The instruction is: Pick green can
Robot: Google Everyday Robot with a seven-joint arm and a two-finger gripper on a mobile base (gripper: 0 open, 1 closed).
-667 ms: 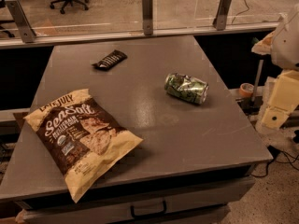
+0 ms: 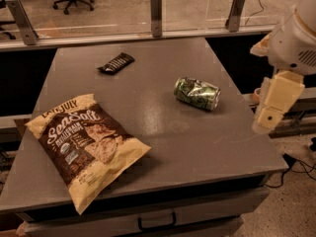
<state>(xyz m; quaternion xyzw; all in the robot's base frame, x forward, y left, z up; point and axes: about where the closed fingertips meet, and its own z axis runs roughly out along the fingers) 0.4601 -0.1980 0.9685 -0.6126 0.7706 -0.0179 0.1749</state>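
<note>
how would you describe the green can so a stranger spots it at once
On the grey table, look at the right half, toward the gripper hanging beside the right edge. The green can lies on its side there: small, shiny, dented, unlike the big chip bag and the dark flat wrapper.

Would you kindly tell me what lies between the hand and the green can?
Camera view: only bare tabletop separates the green can from the hand at the table's right edge.
</note>
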